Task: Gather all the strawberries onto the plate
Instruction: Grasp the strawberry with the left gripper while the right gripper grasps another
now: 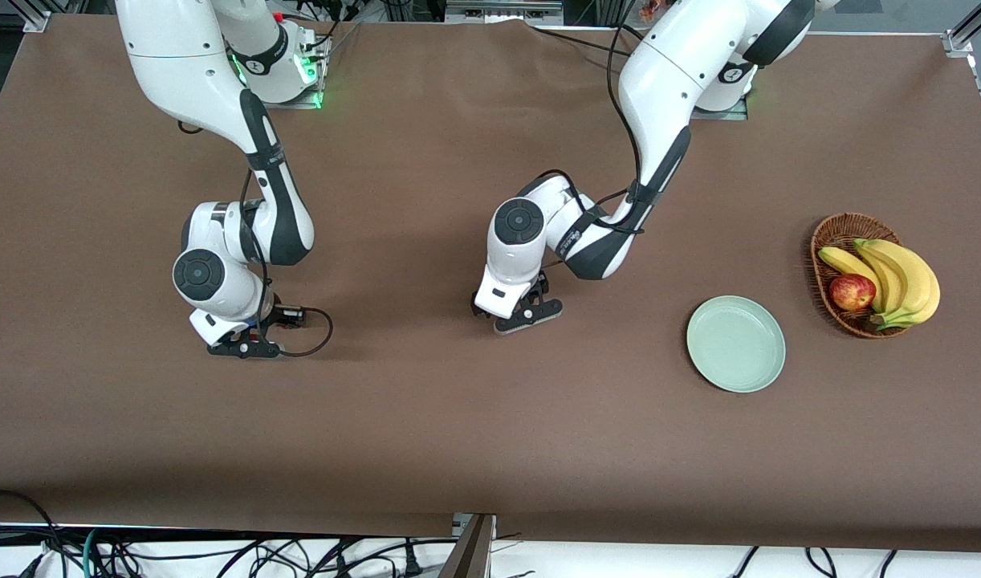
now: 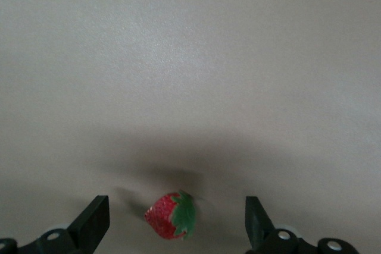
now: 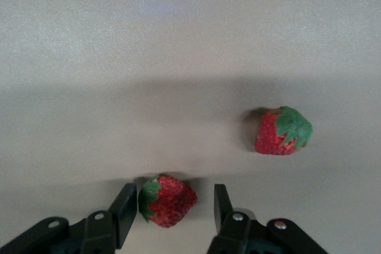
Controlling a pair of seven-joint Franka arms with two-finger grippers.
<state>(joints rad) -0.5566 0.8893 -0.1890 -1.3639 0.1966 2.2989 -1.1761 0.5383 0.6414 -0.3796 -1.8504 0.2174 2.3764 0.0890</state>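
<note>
Your right pincer [image 3: 169, 206], low on the table [image 1: 426, 433] at the plate's [image 1: 736, 343] nine o'clock, brackets a strawberry [image 3: 166, 200] half-closed, one finger touching; left pincer [image 2: 177, 224] gapes over another strawberry [image 2: 171, 215]; off-centre squeeze may roll it away.

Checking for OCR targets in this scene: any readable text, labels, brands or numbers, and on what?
No text can be read in any view.
Left arm: a round dark badge near its base and marks on its forearm, too small to read.
Right arm: a similar round badge, unreadable.
Plate, basket, strawberries: no lettering.
</note>
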